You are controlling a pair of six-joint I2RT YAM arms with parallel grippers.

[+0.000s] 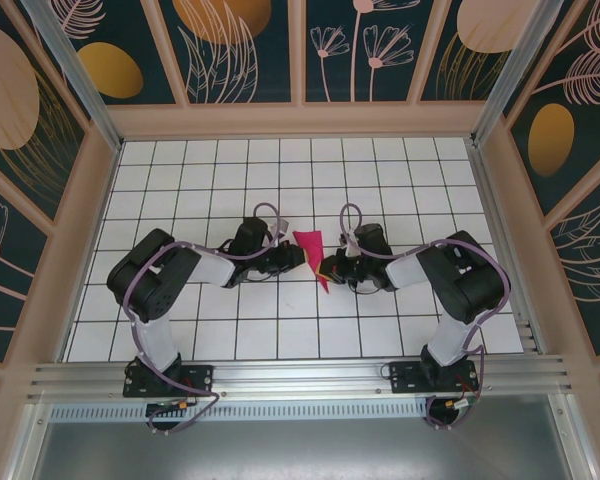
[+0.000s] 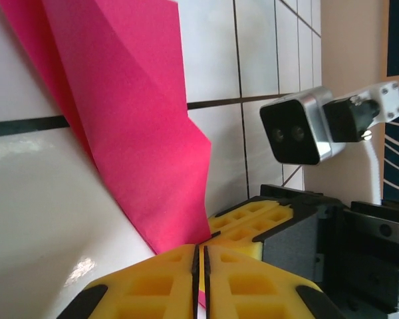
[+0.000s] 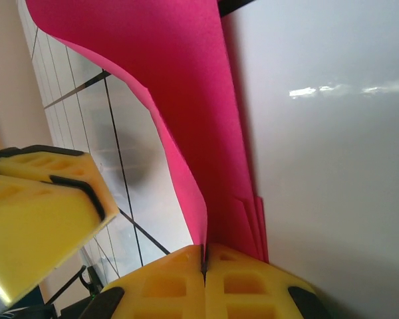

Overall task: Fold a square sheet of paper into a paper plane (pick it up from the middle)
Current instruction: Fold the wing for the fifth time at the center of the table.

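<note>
The square sheet of paper (image 1: 310, 250) is magenta-pink and folded into a narrow pointed shape. It stands off the tiled floor between my two grippers at the table's middle. My left gripper (image 1: 300, 258) meets it from the left and my right gripper (image 1: 328, 268) from the right. In the left wrist view the paper (image 2: 139, 119) runs down into my left gripper (image 2: 201, 249), whose jaws are closing on its lower corner. In the right wrist view several stacked layers of the paper (image 3: 186, 86) enter my right gripper (image 3: 203, 249), which is shut on them.
White tiled floor (image 1: 280, 170) with dark grid lines lies all around, walled by dark floral panels in beige frames (image 1: 300, 120). The right gripper's yellow fingers (image 2: 253, 222) and its wrist camera (image 2: 296, 133) sit close to my left jaws. The left gripper's fingers (image 3: 40, 206) show at left.
</note>
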